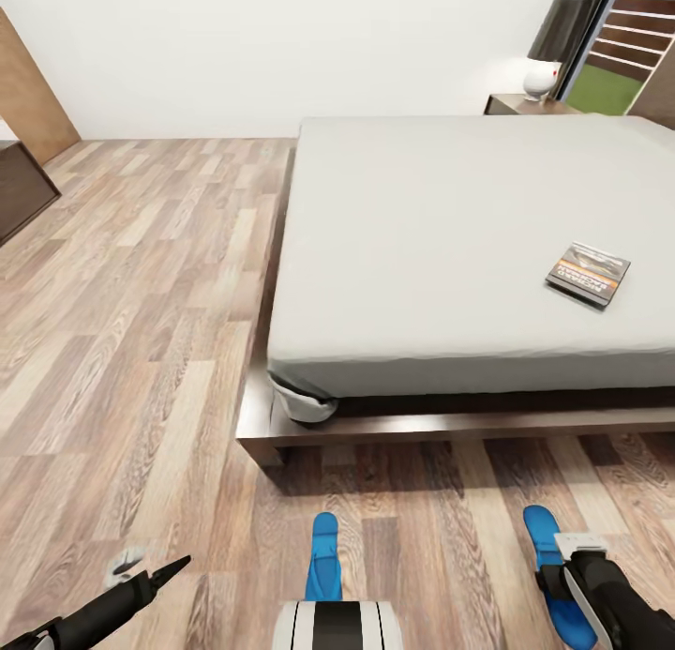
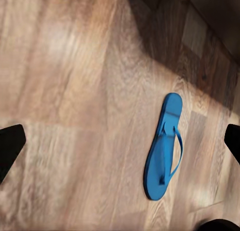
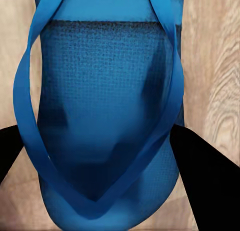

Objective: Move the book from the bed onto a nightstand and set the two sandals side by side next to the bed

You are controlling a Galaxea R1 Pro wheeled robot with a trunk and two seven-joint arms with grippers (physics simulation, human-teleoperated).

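1. Lying on the pale grey mattress of the large low bed (image 1: 450, 247) with its dark brown wooden frame, the small thin paperback book (image 1: 588, 273) with a dark cover and orange band sits flat near the mattress's right side, well back from the foot edge.
2. Two bright blue flat flip-flop sandals rest on the wood-plank floor (image 1: 131, 350) in front of the near long side of the bed, well apart from each other: the left sandal (image 1: 323, 556) lies near the middle of the head view's lower edge, and the right sandal (image 1: 555, 575) lies further right.
3. The right gripper (image 3: 107, 161) hangs directly over the right sandal; its dark fingers (image 3: 207, 176) stand apart on either side of the sole and blue straps, and whether they touch the sandal cannot be told.
4. The left gripper (image 1: 159, 575) hovers above bare floor at the lower left, its fingers spread wide in the left wrist view, with the left sandal lying between them on the boards below, untouched.
5. A small reddish-brown wooden nightstand (image 1: 525, 104) stands beside the bed's far right corner, carrying a white lamp (image 1: 541, 76) with a dark shade.
6. White walls (image 1: 281, 50) close the room behind, and a dark-framed glass window (image 1: 623, 45) stands at the far right.
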